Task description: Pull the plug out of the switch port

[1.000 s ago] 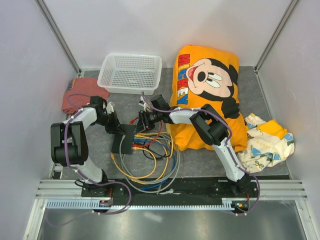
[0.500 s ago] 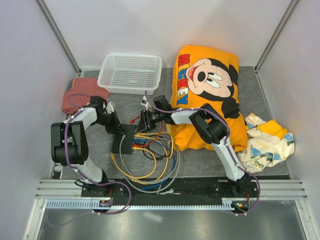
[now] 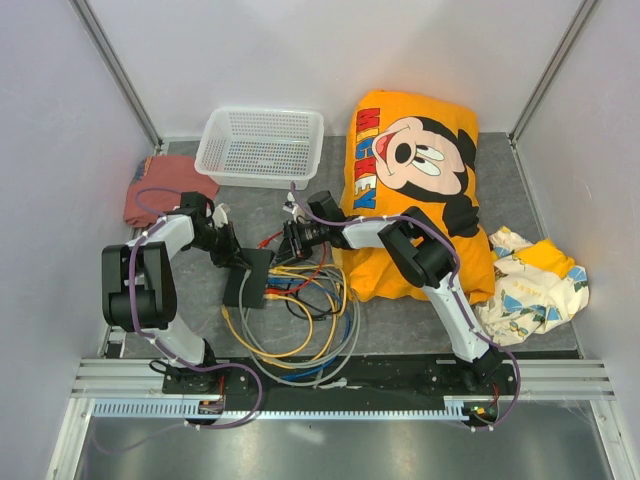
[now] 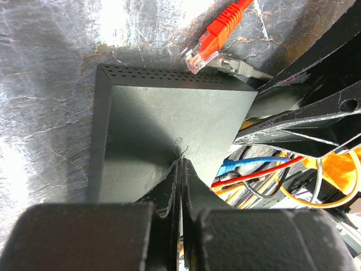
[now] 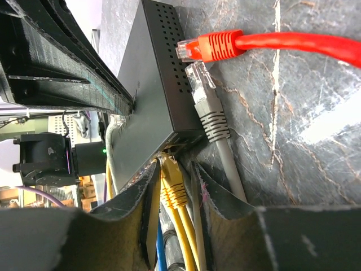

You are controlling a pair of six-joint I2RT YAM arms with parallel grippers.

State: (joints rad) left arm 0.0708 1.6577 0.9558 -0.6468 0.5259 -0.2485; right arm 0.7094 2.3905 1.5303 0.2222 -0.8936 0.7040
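Note:
The switch [image 3: 247, 277] is a flat matte-black box lying on the grey mat, left of a tangle of cables. In the left wrist view my left gripper [image 4: 180, 165] is shut, and its tips rest on the switch's top face [image 4: 169, 113]. In the right wrist view my right gripper [image 5: 174, 166] has its jaws slightly open around a yellow plug [image 5: 172, 189], whose tip sits at a port in the switch's [image 5: 152, 96] end face. A loose orange plug [image 5: 217, 46] and a grey plug [image 5: 206, 101] lie beside the switch. In the top view, the left gripper [image 3: 232, 255] and right gripper [image 3: 285, 242] flank the switch's far end.
A coil of yellow, blue, red and grey cables [image 3: 295, 320] lies near the switch. A white mesh basket [image 3: 262, 145] stands at the back. An orange Mickey cushion [image 3: 415, 180] lies on the right, a red cloth [image 3: 160, 190] on the left and a patterned cloth [image 3: 535, 280] at the far right.
My right gripper has stayed at the switch, its jaws closing around the yellow plug. My left arm has stayed in place.

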